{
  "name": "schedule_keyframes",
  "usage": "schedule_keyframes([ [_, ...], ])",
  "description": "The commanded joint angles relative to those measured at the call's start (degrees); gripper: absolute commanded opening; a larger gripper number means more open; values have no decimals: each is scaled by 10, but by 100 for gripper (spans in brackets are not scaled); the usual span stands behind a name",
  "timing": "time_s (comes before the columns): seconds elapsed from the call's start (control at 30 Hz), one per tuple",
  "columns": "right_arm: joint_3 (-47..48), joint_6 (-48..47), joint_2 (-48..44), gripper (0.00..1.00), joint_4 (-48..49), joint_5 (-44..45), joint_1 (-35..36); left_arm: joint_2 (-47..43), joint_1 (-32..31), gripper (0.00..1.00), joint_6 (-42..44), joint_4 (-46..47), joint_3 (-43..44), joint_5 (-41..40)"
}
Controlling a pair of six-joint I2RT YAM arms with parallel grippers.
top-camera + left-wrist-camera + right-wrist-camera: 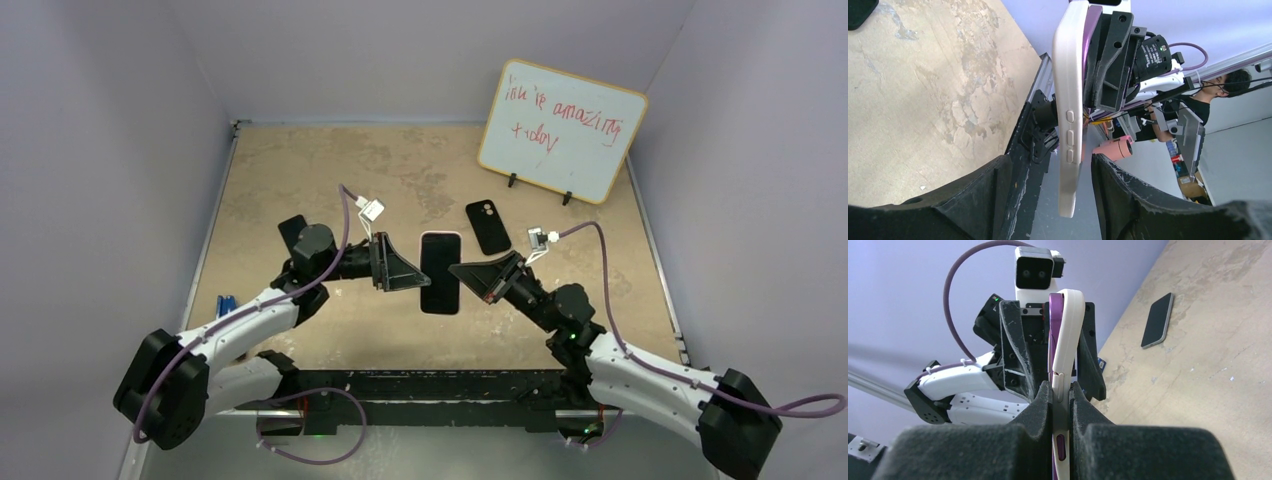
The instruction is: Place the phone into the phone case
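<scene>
A purple phone [440,272] in a white case is held in the air above the middle of the table, screen up. In the right wrist view the case [1070,330] bows away from the purple phone [1054,340] at its far end. My right gripper [1062,390] is shut on the near edge of phone and case together; it also shows in the top view [468,274]. My left gripper [1053,161] is open, its fingers straddling the case's edge [1068,110] with gaps on both sides; it sits at the phone's left edge in the top view [410,272].
A black case with a camera cutout [488,226] lies behind the phone. A dark flat slab [292,232] lies by the left arm and shows in the right wrist view [1158,320]. A whiteboard [560,130] stands at the back right. A blue object [225,305] lies at the left edge.
</scene>
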Motion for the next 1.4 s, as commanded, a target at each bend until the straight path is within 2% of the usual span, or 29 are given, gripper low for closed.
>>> schedule_keyframes([
  [0.0,11,22,6,0,98,-7,-1,11,2,60,-39,93,-14,17],
  [0.13,28,25,42,0,97,-23,-1,28,2,57,-42,113,-19,23],
  [0.23,32,31,71,0,130,-33,-2,39,2,50,-63,154,-29,29],
  [0.43,37,34,100,0,135,-34,-1,53,2,13,-62,161,-32,29],
  [0.53,38,33,109,0,132,-43,-1,60,2,2,-72,184,-39,29],
  [0.57,40,29,111,6,123,-54,-1,61,3,0,-73,189,-41,24],
  [0.73,54,-6,82,56,10,-105,-2,42,3,0,-44,174,-44,-5],
  [0.8,50,-16,63,69,-23,-113,-2,29,2,0,-26,167,-43,-13],
  [0.87,45,-28,45,76,-53,-122,-2,17,3,0,-8,165,-41,-18],
  [1.0,37,-41,23,82,-100,-136,-2,-3,2,0,12,162,-29,-26],
  [1.2,54,-56,49,82,-102,-201,-2,-2,3,0,2,182,-22,-32],
  [1.37,60,-31,84,68,-65,-233,-2,15,3,0,1,185,-21,-32],
])
